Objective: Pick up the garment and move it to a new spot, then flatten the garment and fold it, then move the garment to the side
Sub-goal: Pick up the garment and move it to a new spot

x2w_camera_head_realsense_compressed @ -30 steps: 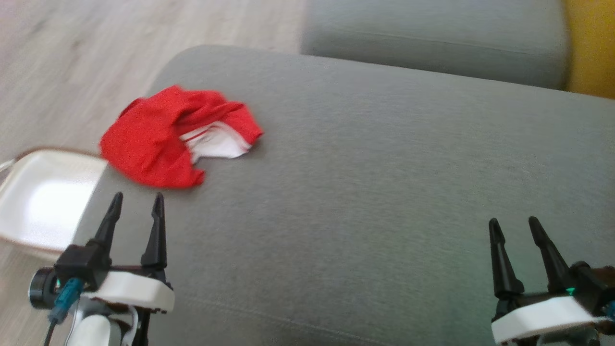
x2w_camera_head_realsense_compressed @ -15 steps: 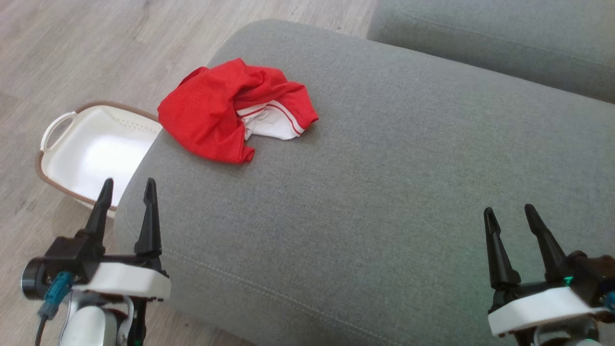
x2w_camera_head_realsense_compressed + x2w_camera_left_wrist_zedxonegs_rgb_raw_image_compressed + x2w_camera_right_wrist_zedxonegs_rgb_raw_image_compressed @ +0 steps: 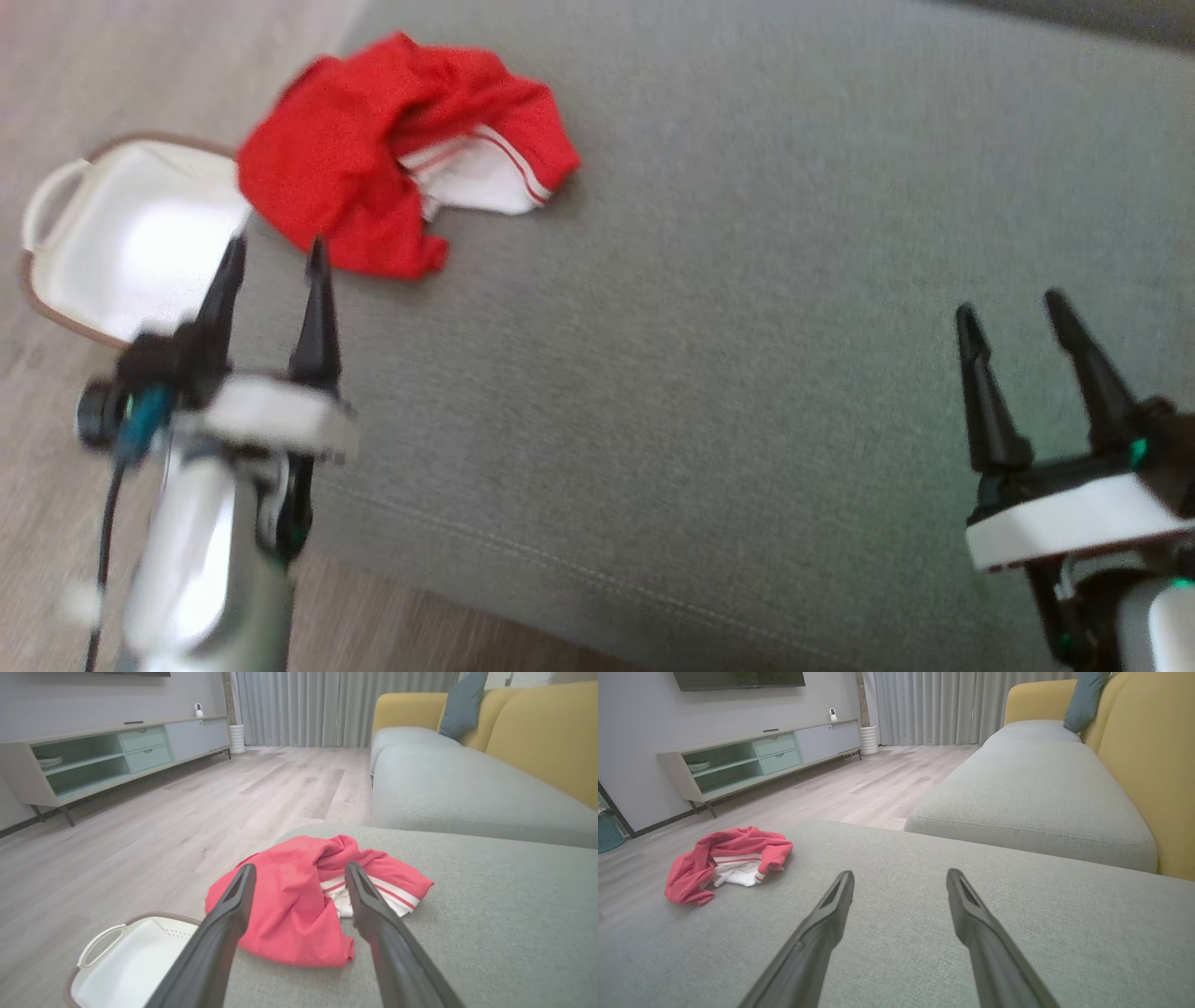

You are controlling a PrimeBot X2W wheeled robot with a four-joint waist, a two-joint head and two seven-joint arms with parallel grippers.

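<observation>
Red garment [image 3: 336, 177] lies crumpled at the grey cushion's [image 3: 747, 327] left edge beside a basket [image 3: 42, 191] in the head view; left pincer [image 3: 276, 247] and right pincer [image 3: 1010, 306] gape wide, empty. Left wrist view: fingers frame the garment [image 3: 289, 914], so a shallow pinch might nudge it overboard. Right wrist view: the garment [image 3: 691, 877] lies well apart.

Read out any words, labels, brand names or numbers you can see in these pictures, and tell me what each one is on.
None: no view holds readable text.
Red garment: red and white stripes only, no lettering.
White basket: plain, no label visible.
TV cabinet and the small white device on it: too small to show any marking.
</observation>
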